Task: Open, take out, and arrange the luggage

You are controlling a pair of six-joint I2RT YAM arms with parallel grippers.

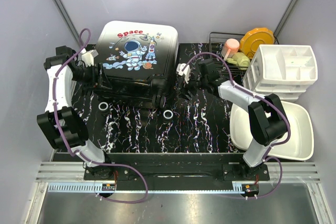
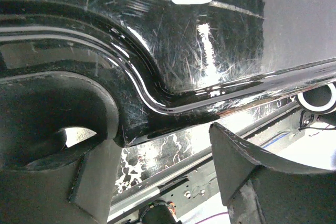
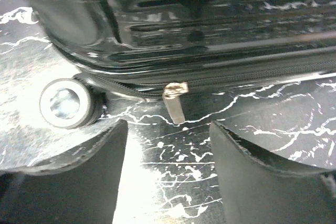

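Suitcase (image 1: 137, 59) lies flat on the black marbled table (image 1: 205, 124), left of centre and toward the back, astronaut print facing up. Shell is shut. Two of its wheels (image 1: 168, 114) point toward the arm bases.

Left gripper (image 1: 97, 77) is at the suitcase's left side. In the left wrist view its jaws (image 2: 163, 129) stand well apart. The glossy black rim of the suitcase (image 2: 173, 51) crosses the gap at the fingertips. The left finger (image 2: 58, 140) sits against or just beside that rim; contact cannot be told. Nothing is clamped.

Right gripper (image 1: 181, 80) is at the suitcase's right side, low over the table. In the right wrist view its jaws (image 3: 168, 129) are apart and hold nothing. The metal zip pull (image 3: 176, 102) hangs from the zip line just beyond the fingertips, centred on the gap and not touching either finger. One wheel (image 3: 65, 103) is just left of it.

At the far right: white basin (image 1: 302, 145), white drawer organiser (image 1: 286, 66), wire dish rack (image 1: 220, 38).
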